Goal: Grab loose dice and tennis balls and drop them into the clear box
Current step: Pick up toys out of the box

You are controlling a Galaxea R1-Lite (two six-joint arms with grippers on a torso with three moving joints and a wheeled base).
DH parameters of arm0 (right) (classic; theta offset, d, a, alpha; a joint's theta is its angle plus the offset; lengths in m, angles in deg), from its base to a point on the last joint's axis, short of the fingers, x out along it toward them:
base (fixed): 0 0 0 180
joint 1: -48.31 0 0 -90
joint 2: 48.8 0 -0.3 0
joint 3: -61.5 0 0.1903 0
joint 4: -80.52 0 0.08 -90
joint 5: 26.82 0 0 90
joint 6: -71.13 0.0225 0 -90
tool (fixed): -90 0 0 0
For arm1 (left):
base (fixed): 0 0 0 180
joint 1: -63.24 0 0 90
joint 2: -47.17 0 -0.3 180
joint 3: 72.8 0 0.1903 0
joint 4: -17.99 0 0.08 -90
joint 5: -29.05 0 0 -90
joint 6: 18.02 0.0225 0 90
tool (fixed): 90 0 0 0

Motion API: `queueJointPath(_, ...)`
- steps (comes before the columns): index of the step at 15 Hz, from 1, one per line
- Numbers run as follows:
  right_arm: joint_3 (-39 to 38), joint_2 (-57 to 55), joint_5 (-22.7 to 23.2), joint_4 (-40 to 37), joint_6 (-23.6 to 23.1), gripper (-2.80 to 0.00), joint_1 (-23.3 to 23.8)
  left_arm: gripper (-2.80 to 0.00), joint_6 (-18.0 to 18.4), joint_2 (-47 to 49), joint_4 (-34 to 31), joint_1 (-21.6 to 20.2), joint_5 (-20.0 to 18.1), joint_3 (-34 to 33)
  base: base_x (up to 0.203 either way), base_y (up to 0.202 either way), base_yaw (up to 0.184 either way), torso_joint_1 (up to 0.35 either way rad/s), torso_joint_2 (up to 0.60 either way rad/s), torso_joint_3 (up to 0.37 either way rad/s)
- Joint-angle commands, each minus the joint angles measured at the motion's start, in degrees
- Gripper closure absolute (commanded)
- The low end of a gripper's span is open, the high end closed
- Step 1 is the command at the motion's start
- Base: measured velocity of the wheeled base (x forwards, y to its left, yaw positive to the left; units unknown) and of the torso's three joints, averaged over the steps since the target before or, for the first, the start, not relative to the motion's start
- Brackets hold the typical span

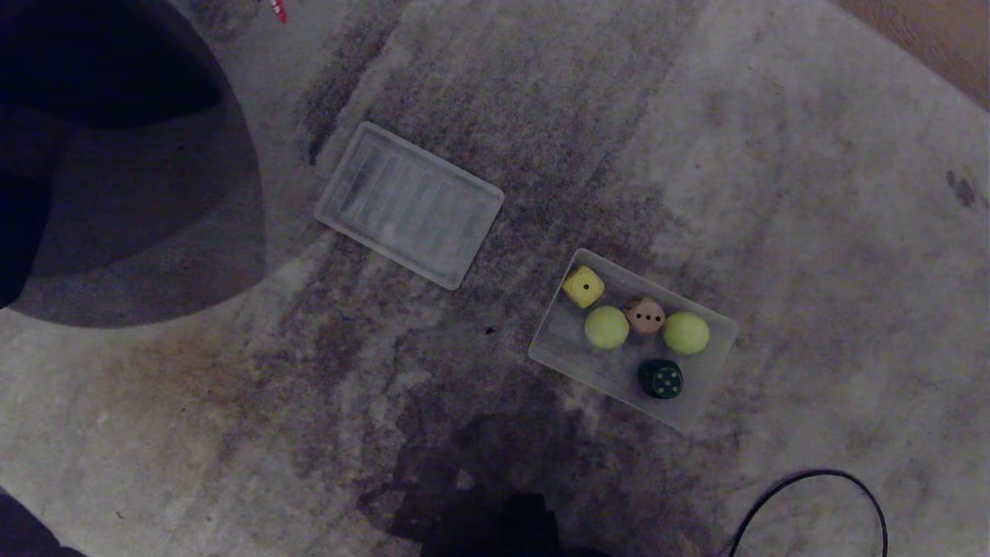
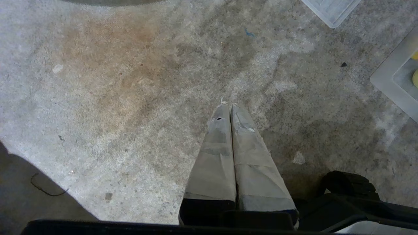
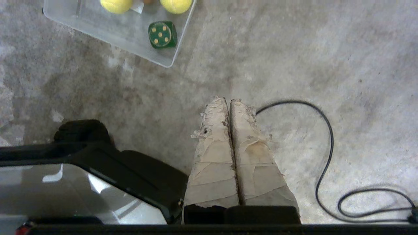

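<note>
Clear box (image 1: 561,348) sitting on the carpet (image 1: 773,232) right of centre, angled, with everything in it. Five things inside: yellow die (image 1: 584,286) in the far-left corner, one tennis ball (image 1: 606,327) just near of it, beige die (image 1: 645,316) squeezed between that ball and the second tennis ball (image 1: 686,333) over by the right end, dark green die (image 1: 661,379) by the near wall showing five pale pips. Nothing of the task's stuff seen loose on the carpet in any view.

Going by size otherwise: big stained grey carpet under it all, dark rounded shape (image 1: 100,155) filling the far-left corner, flat ribbed lid (image 1: 410,205) lying well apart from the box, farther and to the left. Black cable (image 1: 812,495) looping on the carpet at the near right.

Left claw (image 2: 227,105) hanging over bare carpet, taped fingers (image 2: 215,153) pressed together, gripping nothing; a corner of the box only just peeking in at the edge of that view. Right claw (image 3: 228,100) also over bare carpet, fingers (image 3: 215,156) closed flat against each other, empty, with the box's near-right corner and the green die a bit beyond the tips and the cable curling just beside them. Neither claw showing in the head view.
</note>
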Motion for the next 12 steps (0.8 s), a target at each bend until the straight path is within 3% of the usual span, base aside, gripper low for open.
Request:
queueJointPath(1, -1.5, 0.0, 0.0, 3.6, 0.5, 0.0, 0.0, 0.0, -0.1, 0.0, 0.0, 0.0, 0.0, 0.0, 0.0, 0.0, 0.0, 0.0, 0.0, 0.0)
queueJointPath(12, -1.9, -0.1, 0.0, 3.9, 0.0, 0.0, 0.0, 0.0, -0.1, 0.1, 0.0, 0.0, 0.0, 0.0, 0.0, 0.0, 0.0, 0.0, 0.0, 0.0)
